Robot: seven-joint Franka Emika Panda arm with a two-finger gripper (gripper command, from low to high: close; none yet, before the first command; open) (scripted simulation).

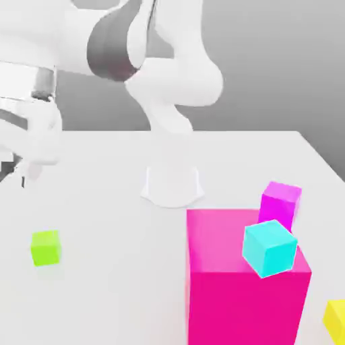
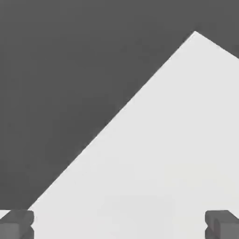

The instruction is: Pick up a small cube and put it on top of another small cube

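Observation:
The small lime-green cube sits alone on the white table toward the exterior view's left. My gripper hangs above the table at that view's left edge, higher than the green cube and a little further back. In the hand view my gripper is open, its two dark fingertips far apart with nothing between them, over bare table. A small cyan cube rests tilted at the top of the big pink block.
A small magenta cube stands on top of the pink block. A yellow cube shows at the exterior view's lower right edge. The arm's round white base stands mid-table. A table corner meets dark floor.

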